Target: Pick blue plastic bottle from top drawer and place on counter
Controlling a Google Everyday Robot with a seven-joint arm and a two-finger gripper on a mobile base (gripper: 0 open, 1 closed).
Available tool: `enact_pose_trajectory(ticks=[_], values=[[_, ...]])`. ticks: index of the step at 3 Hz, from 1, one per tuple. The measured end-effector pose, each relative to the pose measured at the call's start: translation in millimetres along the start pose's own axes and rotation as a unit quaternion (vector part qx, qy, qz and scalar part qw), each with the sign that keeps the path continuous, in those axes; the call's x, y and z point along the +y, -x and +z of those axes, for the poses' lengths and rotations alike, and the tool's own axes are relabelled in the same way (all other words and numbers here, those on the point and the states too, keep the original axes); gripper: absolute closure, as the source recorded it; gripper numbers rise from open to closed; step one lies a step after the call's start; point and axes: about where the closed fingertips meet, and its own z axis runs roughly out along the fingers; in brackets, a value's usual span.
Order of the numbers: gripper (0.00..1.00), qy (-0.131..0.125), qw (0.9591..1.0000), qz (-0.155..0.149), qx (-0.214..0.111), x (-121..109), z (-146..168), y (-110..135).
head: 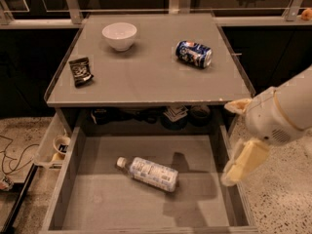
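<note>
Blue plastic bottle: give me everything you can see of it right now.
The blue plastic bottle is small and clear, with a white cap pointing back-left and a white label printed blue. It lies on its side, diagonally, on the grey floor of the open top drawer, near the middle, touching nothing else. The gripper hangs over the drawer's right wall, apart from it.

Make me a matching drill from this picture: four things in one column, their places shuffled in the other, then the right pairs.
Things:
1. white bowl
2. soda can
3. blue plastic bottle
4. pincer

Places:
A. lying on the floor of the top drawer
B. by the right wall of the top drawer, outside the counter's edge
C. upright, far left on the counter
D. on its side, far right on the counter

Pairs: 1-C, 2-D, 3-A, 4-B.
</note>
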Motion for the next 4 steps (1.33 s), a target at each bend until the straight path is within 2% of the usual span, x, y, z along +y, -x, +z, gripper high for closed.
enact_pose_trajectory(ticks=[1, 2, 3, 4], values=[[0.00, -0.014, 0.9993, -0.009, -0.033, 26.5, 42.5, -12.8], [0.00, -0.032, 0.9987, -0.015, -0.036, 25.1, 91.5, -18.5], [0.00, -0.059, 0.9974, -0.014, -0.040, 13.4, 89.4, -16.2], [0.00, -0.059, 0.9974, -0.014, -0.040, 13.3, 89.7, -16.2]])
